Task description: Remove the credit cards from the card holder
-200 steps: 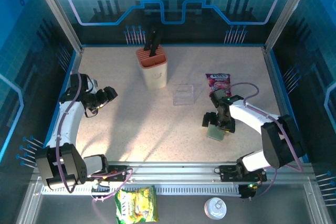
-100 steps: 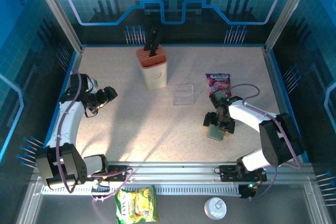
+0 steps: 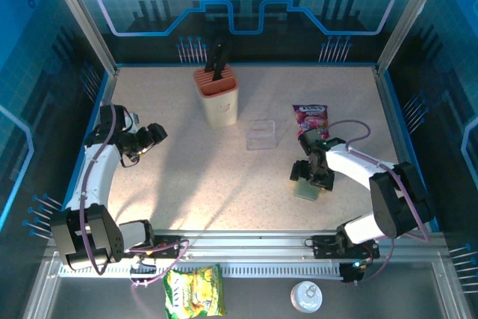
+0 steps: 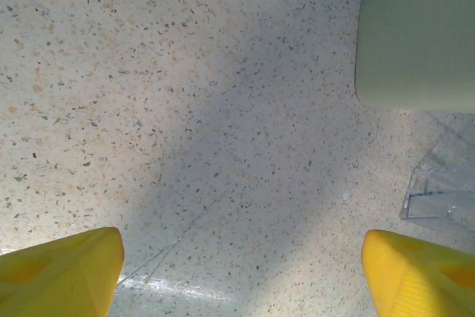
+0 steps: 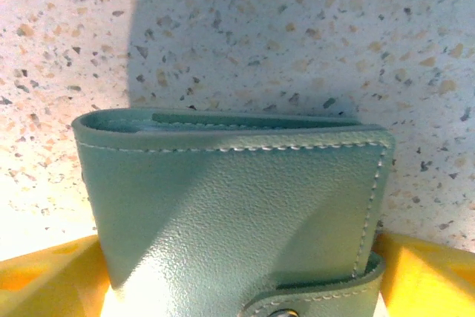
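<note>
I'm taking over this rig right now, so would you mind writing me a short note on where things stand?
Left claw: open and empty, hovering over bare table on the left side.
Right claw: down at the wallet and straddling it. I cannot tell whether it is squeezing yet.
Wallet: folded shut, on the table at the right, on the near side of the purple snack packet.
Done: nothing yet. The wallet is unopened and no cards are out.
Left: make sure of a hold on the wallet, open it, and pull the cards out.
</note>
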`<action>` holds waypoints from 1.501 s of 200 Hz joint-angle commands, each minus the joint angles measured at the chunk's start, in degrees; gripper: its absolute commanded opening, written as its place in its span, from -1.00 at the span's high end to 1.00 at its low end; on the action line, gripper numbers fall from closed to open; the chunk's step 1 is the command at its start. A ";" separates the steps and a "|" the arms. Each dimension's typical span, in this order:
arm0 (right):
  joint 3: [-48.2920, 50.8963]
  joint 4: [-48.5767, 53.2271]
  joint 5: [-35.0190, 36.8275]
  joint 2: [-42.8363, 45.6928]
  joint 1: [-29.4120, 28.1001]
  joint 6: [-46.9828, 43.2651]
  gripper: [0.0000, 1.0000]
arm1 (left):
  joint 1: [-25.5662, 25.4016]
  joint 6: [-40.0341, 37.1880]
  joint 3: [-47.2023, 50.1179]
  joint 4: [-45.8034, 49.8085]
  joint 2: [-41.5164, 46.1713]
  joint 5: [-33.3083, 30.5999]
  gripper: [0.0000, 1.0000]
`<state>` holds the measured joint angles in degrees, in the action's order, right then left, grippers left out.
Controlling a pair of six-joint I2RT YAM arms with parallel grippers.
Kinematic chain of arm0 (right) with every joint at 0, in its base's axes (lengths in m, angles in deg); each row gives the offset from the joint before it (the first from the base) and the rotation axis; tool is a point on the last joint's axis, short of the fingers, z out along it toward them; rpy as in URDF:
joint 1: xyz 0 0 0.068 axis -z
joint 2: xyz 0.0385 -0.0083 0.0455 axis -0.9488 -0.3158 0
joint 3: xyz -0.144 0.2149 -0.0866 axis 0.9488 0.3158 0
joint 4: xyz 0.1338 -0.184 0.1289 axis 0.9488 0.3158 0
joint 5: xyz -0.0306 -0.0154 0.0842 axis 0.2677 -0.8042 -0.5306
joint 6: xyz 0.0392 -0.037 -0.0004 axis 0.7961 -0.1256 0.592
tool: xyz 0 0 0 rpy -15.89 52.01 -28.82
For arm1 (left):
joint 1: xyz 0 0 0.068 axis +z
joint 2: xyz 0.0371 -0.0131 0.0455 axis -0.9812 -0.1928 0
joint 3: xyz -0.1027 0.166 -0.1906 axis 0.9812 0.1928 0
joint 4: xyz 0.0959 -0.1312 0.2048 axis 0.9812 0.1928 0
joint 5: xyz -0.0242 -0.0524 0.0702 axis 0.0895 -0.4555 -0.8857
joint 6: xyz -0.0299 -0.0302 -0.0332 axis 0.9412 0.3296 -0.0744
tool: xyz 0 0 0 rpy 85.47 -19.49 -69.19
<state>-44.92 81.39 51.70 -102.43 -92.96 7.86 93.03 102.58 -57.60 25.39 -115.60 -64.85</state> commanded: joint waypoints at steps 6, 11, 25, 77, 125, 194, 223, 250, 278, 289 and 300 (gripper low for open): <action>-0.10 0.29 -0.26 -1.15 -1.28 0.94 -0.76 | 0.66 -1.57 0.33 0.05 0.00 -0.41 -0.69; -0.26 0.29 -0.30 -1.33 -1.47 0.95 -0.75 | 0.68 -1.57 0.33 0.00 0.00 -0.45 -0.68; -0.83 0.62 -0.22 -1.80 -2.13 0.96 -0.70 | 0.70 -1.55 0.32 0.00 0.02 -0.45 -0.69; -4.29 2.90 1.55 -1.57 -6.90 2.37 -0.56 | 0.59 -1.57 0.65 -0.09 0.15 0.75 -0.69; -12.55 3.72 1.81 -7.28 -16.15 4.91 -0.53 | -4.64 2.31 0.41 0.71 1.40 2.90 -0.71; -26.02 3.89 1.52 -21.02 -26.51 5.79 -0.53 | -28.05 18.48 7.65 -13.54 2.44 -0.92 -0.69; -27.46 4.00 0.81 -23.05 -27.89 5.73 -0.55 | -34.29 23.91 11.39 -20.25 0.93 -2.47 -0.67; -27.75 4.83 1.01 -21.29 -28.03 4.67 -0.72 | -36.65 26.41 13.41 -24.02 -0.08 -2.88 -0.64; -27.69 6.47 1.41 -16.69 -27.55 3.26 -0.78 | -38.73 27.37 13.14 -25.55 -1.31 -3.06 -0.61; -27.21 6.79 0.61 -15.08 -27.12 2.15 -0.74 | -39.81 28.17 13.31 -27.09 -1.83 -3.08 -0.56; -25.99 6.53 -0.31 -13.46 -26.62 0.90 -0.69 | -41.18 29.26 13.89 -29.54 -2.60 -2.93 -0.46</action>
<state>-71.21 85.61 52.57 -120.85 -120.30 11.14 54.26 128.52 -44.80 1.72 -116.73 -67.15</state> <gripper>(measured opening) 0.868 0.778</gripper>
